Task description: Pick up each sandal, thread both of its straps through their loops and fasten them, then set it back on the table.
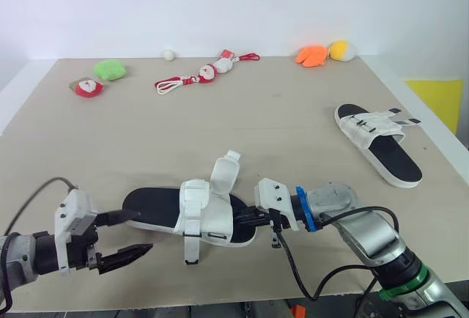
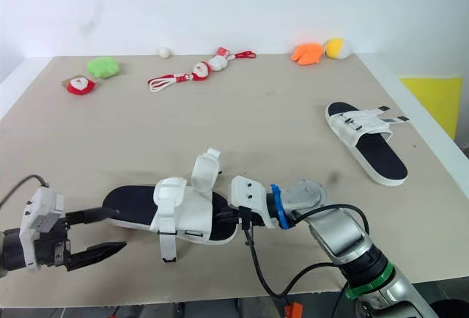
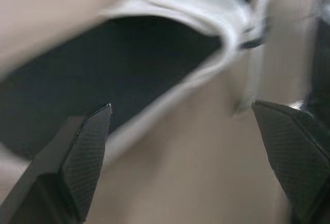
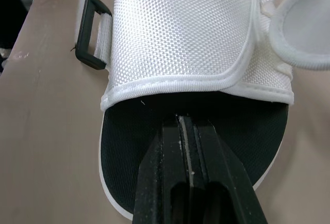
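Step in hand: fastening the near sandal's straps, one threaded so far. It lies flat on the bench (image 1: 293, 113), between the two grippers.

Left gripper (image 1: 143, 231): jaws wide apart at the heel end. One finger is at the heel rim, the other just beside it over the bench. No grip.

Right gripper (image 4: 186, 125): jaws together, tips over the black footbed (image 4: 124, 141) at the toe end, just short of the white upper. Cannot tell if they pinch anything.

One strap flap (image 1: 227, 170) stands up loose, just beyond the right jaws' tips. The hanging strap (image 1: 192, 230) drops over the sandal's side, between the two grippers. A black loop (image 4: 92, 38) sits past the right jaws, off to one side of the upper, with nothing through it.

The far sandal (image 1: 379, 142) is well apart from both jaws, on the right gripper's side.

Next, as I judge it, the left jaws should go to the hanging strap's end and grip it. The right jaws must then part, shift to a loose strap end and pinch it, then feed it toward its loop. The strap is soft webbing, so a grip near the tip should help it enter the loop.
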